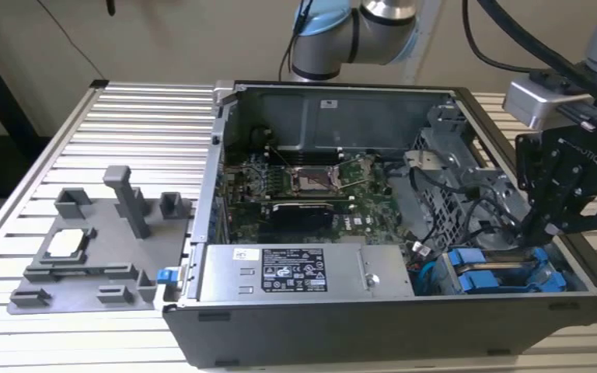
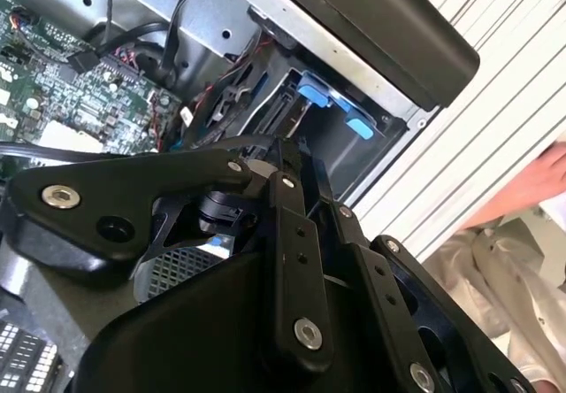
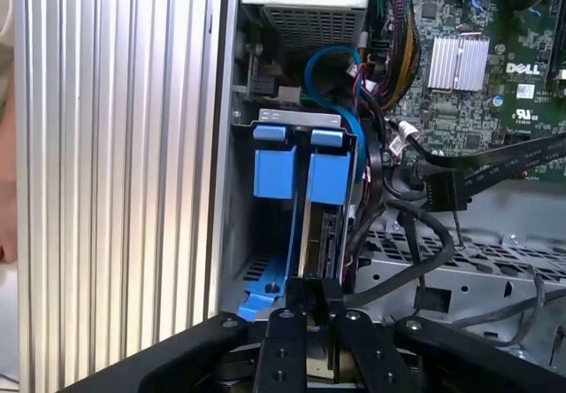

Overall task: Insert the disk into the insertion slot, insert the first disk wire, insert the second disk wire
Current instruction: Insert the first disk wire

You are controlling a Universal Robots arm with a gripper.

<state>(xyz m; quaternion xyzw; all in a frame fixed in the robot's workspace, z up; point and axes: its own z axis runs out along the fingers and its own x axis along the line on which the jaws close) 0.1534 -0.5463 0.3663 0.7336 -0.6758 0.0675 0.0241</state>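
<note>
The disk (image 3: 320, 234) stands on edge in the drive bay (image 3: 234, 198) at the corner of the open computer case (image 1: 382, 326), its blue carrier tab (image 3: 329, 176) at the far end. My gripper (image 3: 309, 288) has its fingers (image 3: 285, 309) closed on the plug end of a black wire. In the exterior view my gripper (image 1: 544, 231) hangs just over the bay's blue carriers (image 1: 496, 272), at the case's right end. A second blue carrier (image 3: 274, 172) sits beside the disk. Another black wire with a plug (image 3: 439, 189) and a blue wire (image 3: 332, 65) lie loose near the bay.
The motherboard (image 1: 309, 183) and the power supply (image 1: 288, 272) fill the rest of the case. A grey fixture (image 1: 91, 249) lies on the slatted table (image 1: 122, 124) at the exterior view's left. A person's hand (image 2: 531, 189) is beyond the case's outer wall.
</note>
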